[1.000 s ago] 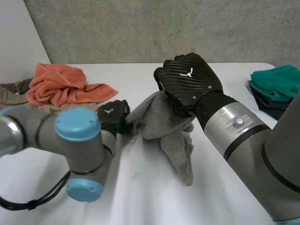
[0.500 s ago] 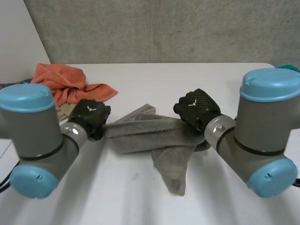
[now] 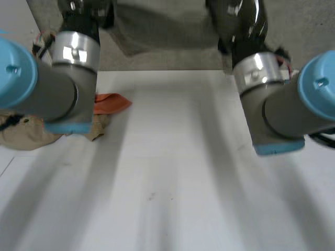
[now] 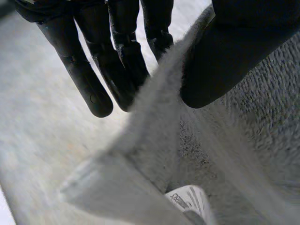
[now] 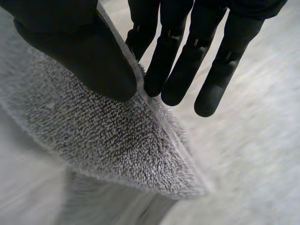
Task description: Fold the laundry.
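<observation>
A grey towel (image 3: 166, 27) hangs spread in the air above the far side of the table, held up between both raised arms. My left hand (image 3: 84, 13) grips its left upper corner. In the left wrist view the thumb (image 4: 234, 56) presses the towel's edge (image 4: 154, 122) against the straight fingers (image 4: 117, 61), and a white label (image 4: 187, 199) shows lower on the cloth. My right hand (image 3: 241, 23) holds the right upper corner. In the right wrist view its thumb (image 5: 79, 51) pinches the hemmed corner (image 5: 117, 145) against the fingers (image 5: 173, 65).
An orange cloth (image 3: 111, 103) and a beige cloth (image 3: 26, 135) lie at the table's left side, partly behind my left arm. The white table (image 3: 167, 178) stretches below the towel. A concrete wall stands behind.
Both arms have risen and moved apart. The towel, already held up a second ago, is lifted higher and stretched out between the hands.
</observation>
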### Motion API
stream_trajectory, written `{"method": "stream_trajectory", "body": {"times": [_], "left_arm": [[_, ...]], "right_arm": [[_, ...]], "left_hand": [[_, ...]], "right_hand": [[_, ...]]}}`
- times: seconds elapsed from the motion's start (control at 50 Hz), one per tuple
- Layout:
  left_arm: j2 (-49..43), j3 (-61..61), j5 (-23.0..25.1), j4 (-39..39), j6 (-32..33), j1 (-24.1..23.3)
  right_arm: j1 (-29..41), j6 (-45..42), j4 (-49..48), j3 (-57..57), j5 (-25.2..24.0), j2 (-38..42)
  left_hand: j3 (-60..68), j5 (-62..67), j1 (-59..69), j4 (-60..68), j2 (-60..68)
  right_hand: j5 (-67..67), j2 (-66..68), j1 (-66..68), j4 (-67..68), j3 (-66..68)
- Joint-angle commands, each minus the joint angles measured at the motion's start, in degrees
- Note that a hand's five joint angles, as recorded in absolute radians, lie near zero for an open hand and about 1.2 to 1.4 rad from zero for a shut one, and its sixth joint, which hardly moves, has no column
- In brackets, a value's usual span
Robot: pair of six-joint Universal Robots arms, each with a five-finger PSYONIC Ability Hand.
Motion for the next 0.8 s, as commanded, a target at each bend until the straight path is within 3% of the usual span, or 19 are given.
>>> {"method": "stream_trajectory", "body": {"times": [0.02,0.1,0.28,0.34,0.36,0.38,0.52,0.62,0.7,0.8], "left_arm": [[4.37,-17.20,0.50,-4.56,-0.10,0.13],[4.64,-25.81,0.50,-4.56,0.08,-0.13],[4.72,-35.84,0.06,-5.87,0.25,-0.92],[7.26,-36.81,0.06,-7.71,0.25,-0.83],[8.23,-36.98,0.06,-8.16,0.17,-0.75],[9.11,-37.07,0.06,-8.69,-0.01,-0.74],[14.74,-37.34,0.24,-13.43,-0.45,-0.57],[17.03,-36.29,0.42,-15.63,-0.89,-0.92],[18.61,-33.65,0.42,-17.74,-2.99,-1.27],[19.58,-29.08,0.42,-22.40,-5.37,-2.15]], "right_arm": [[0.14,0.23,17.28,8.47,-0.30,-0.04],[0.58,1.20,24.40,14.26,-0.74,1.27],[0.32,1.46,24.41,16.30,-0.48,7.16],[0.14,1.82,24.76,16.39,-0.57,6.73],[-0.03,1.99,24.94,16.39,-0.48,6.29],[-0.55,2.78,25.12,16.30,-0.31,4.02],[-5.74,8.31,26.96,15.95,-1.27,-3.03],[-11.97,10.17,33.45,13.94,-6.97,-3.56],[-18.47,9.20,44.78,10.60,-14.17,-3.38],[-22.09,9.20,46.83,11.20,-17.70,-2.68]], "left_hand": [[11.58,13.85,13.43,11.20,11.30],[11.58,13.85,13.43,11.20,11.30],[11.58,13.85,13.43,11.20,11.30],[11.58,13.85,13.43,11.20,11.30],[11.58,13.85,13.43,11.20,11.30],[11.58,13.85,13.43,11.20,11.30],[11.58,13.85,13.43,11.20,11.30],[11.58,13.85,13.43,11.20,11.30],[11.58,13.85,13.43,11.20,11.30],[11.58,13.85,13.43,11.20,11.30]], "right_hand": [[10.93,12.10,15.84,11.10,11.48],[10.93,12.10,15.84,11.10,11.48],[10.93,12.10,15.84,11.10,11.48],[-10.61,-9.44,-5.71,-10.45,-10.06],[-21.53,-20.36,-16.63,-21.37,-20.98],[-41.46,-40.29,-36.55,-41.29,-40.91],[-53.93,-52.76,-49.02,-53.76,-53.38],[-55.95,-54.78,-51.05,-55.79,-55.40],[-56.13,-54.96,-51.22,-55.96,-55.58],[-55.79,-54.62,-50.88,-55.62,-55.24]]}}
